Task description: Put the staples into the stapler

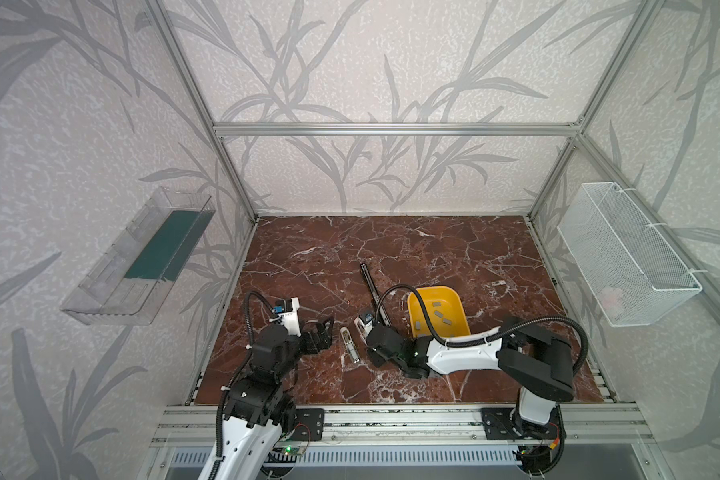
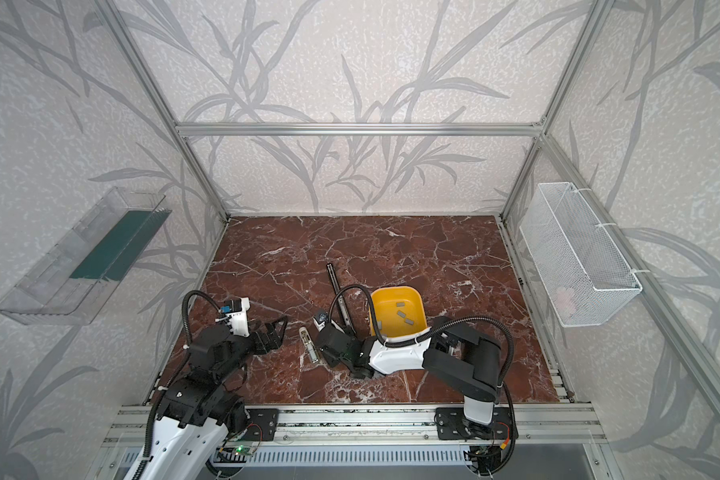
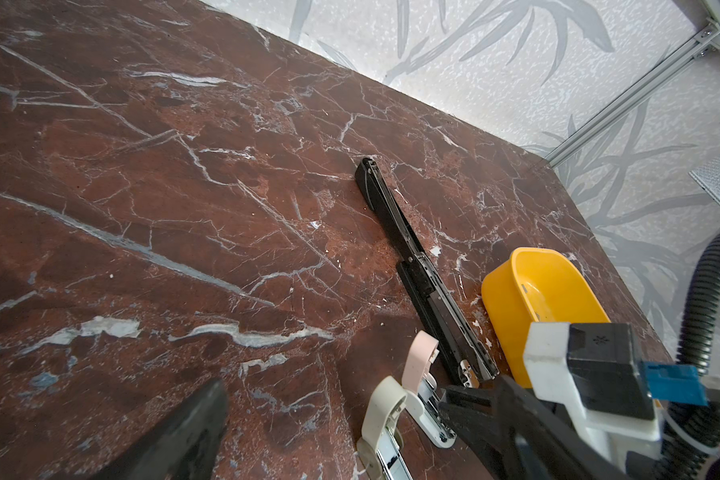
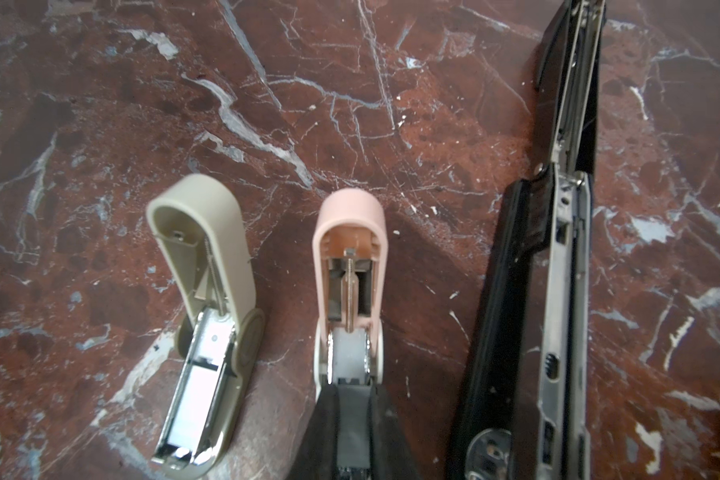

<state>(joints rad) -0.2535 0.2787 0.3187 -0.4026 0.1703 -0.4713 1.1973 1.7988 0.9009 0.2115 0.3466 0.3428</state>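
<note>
Right wrist view: right gripper (image 4: 352,392) pinches a flat grey metal staple strip (image 4: 353,428) at the pink plastic stapler (image 4: 350,224); in a top view, left gripper (image 1: 323,332) gapes wide.

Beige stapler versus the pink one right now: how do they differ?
Colour: the beige stapler has a beige lid and base, the pink stapler a pink lid on white. The beige one's channel lies uncovered; the right gripper is shut on an apparent grey staple strip over the pink one's. Pink lies between beige and the black stapler. Both are small and hinged open.
</note>
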